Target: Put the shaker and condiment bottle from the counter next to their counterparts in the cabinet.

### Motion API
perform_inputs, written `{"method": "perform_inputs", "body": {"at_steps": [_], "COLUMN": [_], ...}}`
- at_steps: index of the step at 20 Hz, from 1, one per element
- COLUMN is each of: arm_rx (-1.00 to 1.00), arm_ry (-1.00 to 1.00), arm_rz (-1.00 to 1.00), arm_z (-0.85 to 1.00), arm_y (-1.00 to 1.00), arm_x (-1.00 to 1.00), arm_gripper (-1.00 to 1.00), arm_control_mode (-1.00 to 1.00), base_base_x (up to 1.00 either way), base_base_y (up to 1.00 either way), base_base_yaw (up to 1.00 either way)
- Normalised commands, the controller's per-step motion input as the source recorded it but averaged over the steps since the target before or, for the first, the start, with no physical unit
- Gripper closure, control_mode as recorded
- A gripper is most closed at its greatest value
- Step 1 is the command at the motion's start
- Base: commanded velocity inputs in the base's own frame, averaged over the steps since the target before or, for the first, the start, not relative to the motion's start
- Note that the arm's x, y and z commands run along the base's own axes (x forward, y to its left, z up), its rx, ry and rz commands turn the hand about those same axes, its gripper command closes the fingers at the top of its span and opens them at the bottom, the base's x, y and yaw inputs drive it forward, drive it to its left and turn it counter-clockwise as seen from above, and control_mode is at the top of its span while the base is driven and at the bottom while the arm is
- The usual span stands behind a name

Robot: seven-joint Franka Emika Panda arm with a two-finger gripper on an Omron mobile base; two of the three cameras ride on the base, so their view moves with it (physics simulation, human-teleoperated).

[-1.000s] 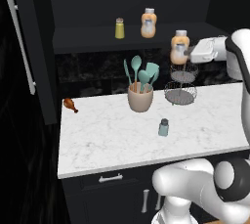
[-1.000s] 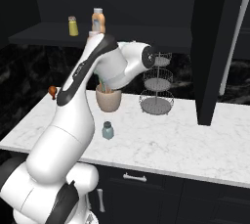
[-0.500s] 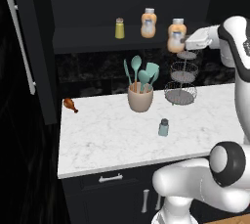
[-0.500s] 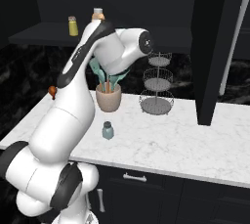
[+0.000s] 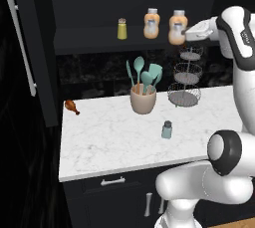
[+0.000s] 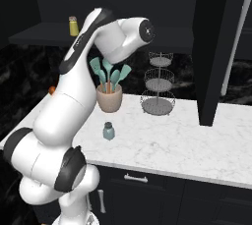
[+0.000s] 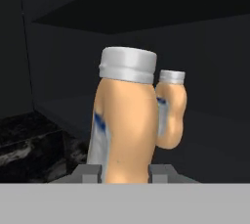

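Yellow-green shaker [image 5: 122,28]: left end of cabinet [image 5: 84,40] shelf. Twin orange bottle [image 5: 151,23]: mid-shelf, upright.

Condiment bottle [image 5: 177,27]: clamped at its body in my part-closed pincer [image 5: 187,33], just right of the twin, upright. I judge it needs raising and carrying deeper in over the shelf, then lowering level until seated, without nudging the twin; then release.

Shaker [image 5: 167,129]: on counter [image 5: 99,142], awaiting its turn.
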Motion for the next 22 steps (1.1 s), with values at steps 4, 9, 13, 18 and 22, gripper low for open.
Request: {"method": "perform_inputs", "body": {"at_steps": [4, 9, 13, 18, 22], "arm_rx": [0.00, 0.00, 0.00, 0.00, 0.00], "arm_ry": [-0.03, -0.03, -0.02, -0.02, -0.04], "arm_rz": [-0.02, -0.02, -0.02, -0.01, -0.01], "arm_z": [0.00, 0.00, 0.00, 0.00, 0.00], "arm_y": [-0.04, -0.02, -0.04, -0.10, -0.08], "arm_x": [0.28, 0.38, 0.37, 0.29, 0.27], "arm_gripper": [1.00, 1.00, 1.00, 1.00, 1.00], "arm_control_mode": [-1.00, -1.00, -1.00, -1.00, -1.00], "base_base_x": [0.00, 0.00, 0.00, 0.00, 0.00], "base_base_y": [0.00, 0.00, 0.00, 0.00, 0.00], "base_base_yaw": [0.00, 0.00, 0.00, 0.00, 0.00]}}
